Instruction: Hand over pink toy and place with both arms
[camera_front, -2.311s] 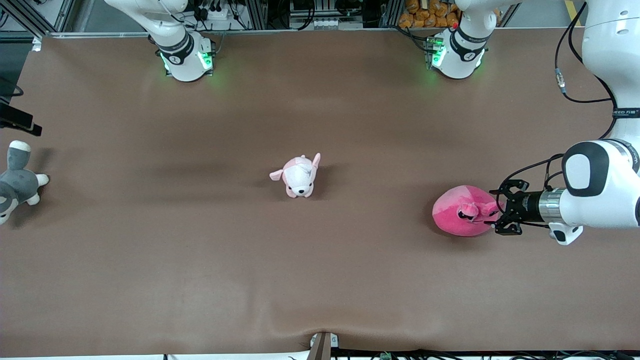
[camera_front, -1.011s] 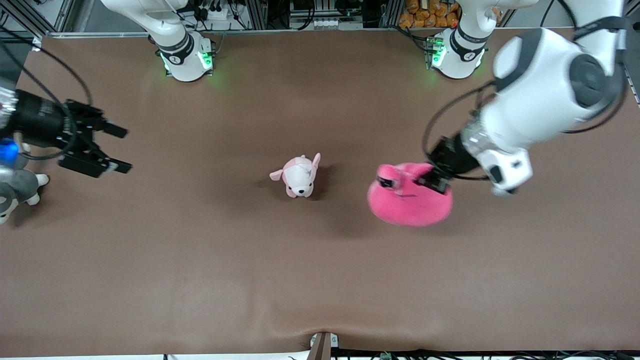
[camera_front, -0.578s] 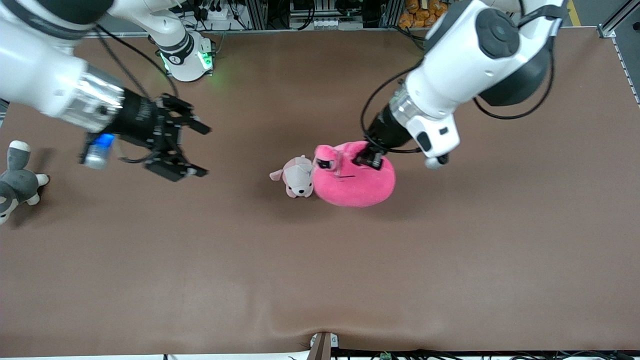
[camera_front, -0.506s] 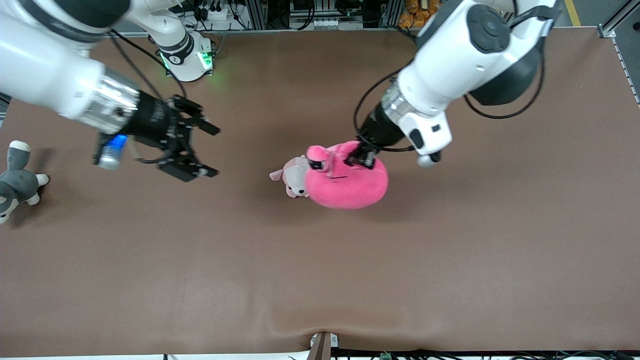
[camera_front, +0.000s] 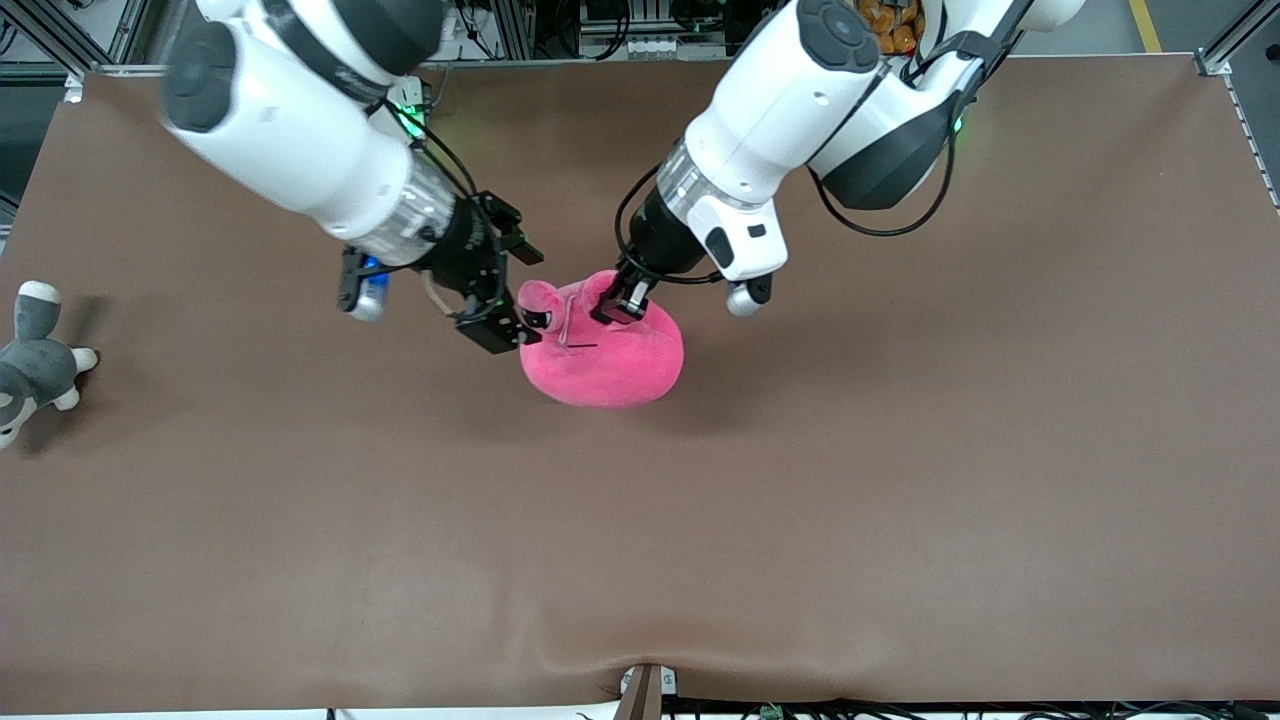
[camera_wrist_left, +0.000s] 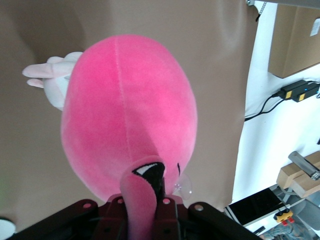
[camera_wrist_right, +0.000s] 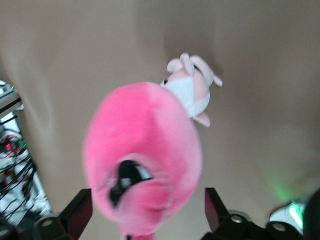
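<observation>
Pink toy (camera_front: 605, 345): hung above mid-table, over puppy plush (camera_wrist_right: 192, 90). Left pincer (camera_front: 613, 300) clenched on protruding fold. Right pincer (camera_front: 510, 290) spread around face. Likely soft, light; a protruding fold suits gripping.

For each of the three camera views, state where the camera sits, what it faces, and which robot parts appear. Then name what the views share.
Front view: high, facing both arms; left gripper holds the pink toy, right gripper open at it.
Left wrist view: looks down on the toy; gripper base shows.
Right wrist view: looks down on the toy between open fingers.
Shared: the toy; both wrist views show the puppy plush.
</observation>
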